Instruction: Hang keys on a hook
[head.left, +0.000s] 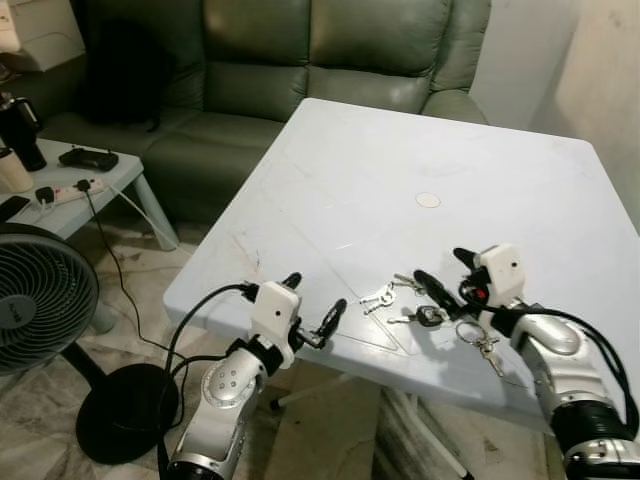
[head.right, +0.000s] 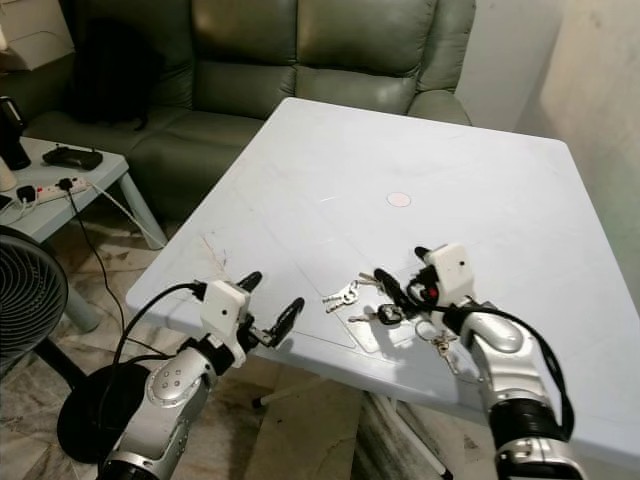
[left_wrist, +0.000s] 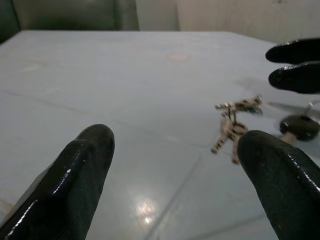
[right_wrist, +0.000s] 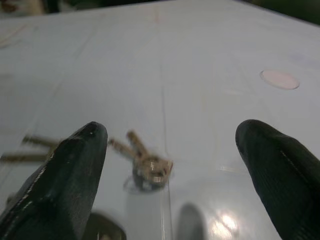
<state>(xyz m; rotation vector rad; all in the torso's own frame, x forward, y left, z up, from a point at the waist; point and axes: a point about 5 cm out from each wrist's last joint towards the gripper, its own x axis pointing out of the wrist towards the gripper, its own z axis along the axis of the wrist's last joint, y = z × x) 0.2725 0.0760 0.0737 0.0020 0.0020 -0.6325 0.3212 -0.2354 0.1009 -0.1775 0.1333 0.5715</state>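
Black round floor fan (head.left: 35, 300) stands on the tiled floor at far left, beside a low white side table (head.left: 110, 185) carrying a white power strip (head.left: 72, 189) and a black handheld controller (head.left: 88, 158). Dark green leather sofa (head.left: 280, 70) sits behind the pale blue square plastic bench (head.left: 420, 150). Left gripper (head.left: 312, 307) hovers at the near edge of the bench, left of the keys, jaws spread wide with nothing between them. Bunch of small silver keys on a ring (head.left: 379, 297) lies flat on the bench near its front edge, just right of the left gripper. Just beside it, a black-headed key (head.left: 428, 316) lies on the bench surface, and a silver ring with more keys (head.left: 478, 338) lies slightly further right, next to the right wrist. Right gripper (head.left: 444, 272) is low over the bench, directly above the black-headed key, jaws open and holding nothing; right wrist view shows the silver keys (right_wrist: 145, 162) lying between its two fingers (right_wrist: 75, 170) on the bench. Small pale round disc (head.left: 428, 200) sits on the bench beyond the keys, well apart from them.
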